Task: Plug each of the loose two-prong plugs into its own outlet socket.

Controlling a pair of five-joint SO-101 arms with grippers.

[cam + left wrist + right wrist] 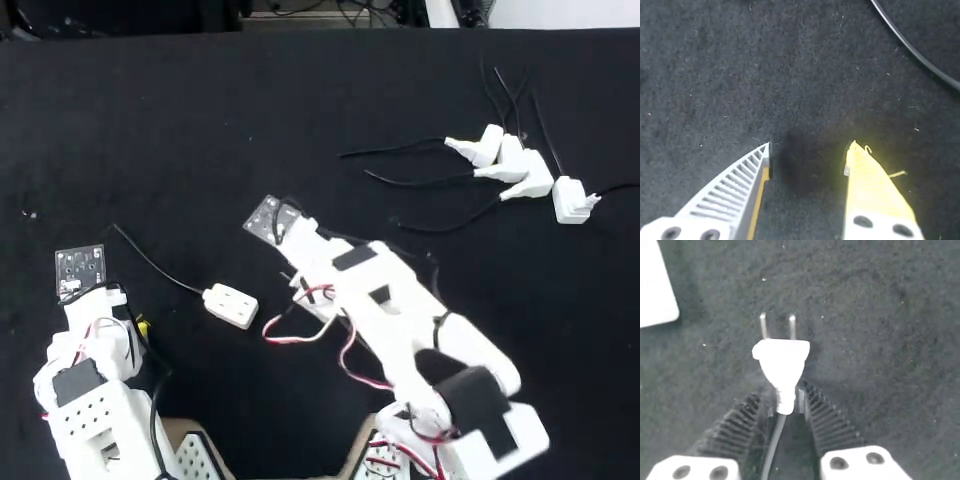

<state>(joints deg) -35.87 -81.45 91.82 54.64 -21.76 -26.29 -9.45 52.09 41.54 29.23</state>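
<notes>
Gripping 2-prong plug [781, 360], right gripper [784, 396] near outlet socket [231, 305]; left gripper [810, 146] spread.

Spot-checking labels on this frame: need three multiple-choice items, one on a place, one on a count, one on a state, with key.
1. Where does the outlet socket lie?
A) on the table between the left arm and the right arm
B) among the far plugs
C) in a pincer

2. How many prongs has the plug in the right pincer?
A) one
B) two
C) three

3. The left pincer is:
A) shut on a plug
B) shut on a cable
C) open and empty

Key:
1 A, the high view shows it lying between the arms.
2 B, two pins stick out in the right wrist view.
3 C, nothing sits in its gap.
</notes>
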